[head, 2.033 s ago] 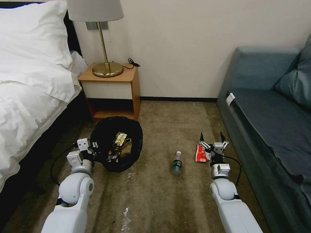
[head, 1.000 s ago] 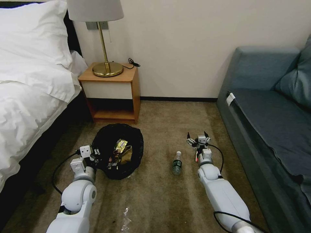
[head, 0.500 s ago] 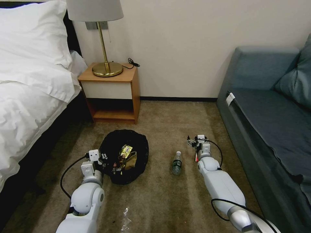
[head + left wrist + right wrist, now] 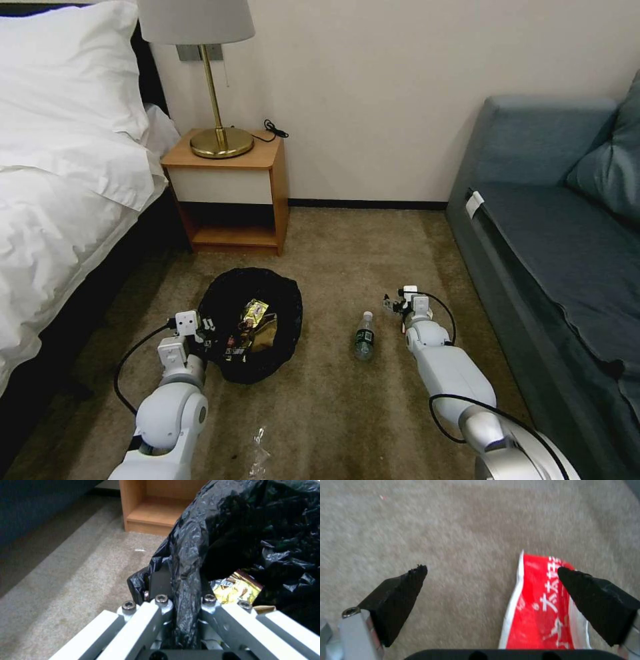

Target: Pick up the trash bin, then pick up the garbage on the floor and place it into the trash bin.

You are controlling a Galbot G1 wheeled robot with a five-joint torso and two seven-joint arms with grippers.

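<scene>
The trash bin, lined with crinkly black plastic, sits low over the carpet in front of the nightstand. My left gripper is shut on its left rim, pinching the liner. Inside the bin lie a gold-brown wrapper and a brown paper bag. A small clear bottle with a green label lies on the carpet to the bin's right. Just right of the bottle, my right gripper hangs open low over the red-and-white packet, one fingertip above the packet.
A wooden nightstand with a brass lamp stands behind the bin. The bed runs along the left and a blue sofa along the right. A clear plastic scrap lies on the near carpet.
My right arm has swung left and reached down and forward over the packet, now mostly covered in the head view. The left gripper shifted the bin right, then slightly back left.
</scene>
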